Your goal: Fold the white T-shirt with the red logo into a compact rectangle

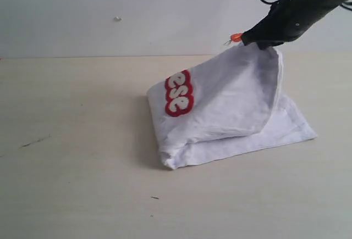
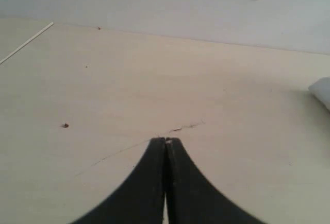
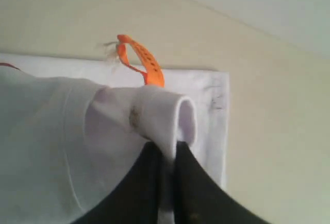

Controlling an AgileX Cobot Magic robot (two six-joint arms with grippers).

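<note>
- Cloth of the white T-shirt (image 1: 231, 107) lies on the bench (image 1: 82, 167), right hand (image 3: 166, 154) clamped on it.
- Only the outside view shows more than an edge of the red logo (image 1: 179, 93).
- Left wrist view: left hand (image 2: 166, 142) pressed together.

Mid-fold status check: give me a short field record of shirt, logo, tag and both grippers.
shirt: white cotton T-shirt, partly folded, one edge held up off the pale wooden table
logo: red-and-white fuzzy lettering, partly visible on the raised flap
tag: orange neck tag, sticking out beside the pinch
right gripper: shut on shirt fabric
left gripper: shut, empty, above table
</note>
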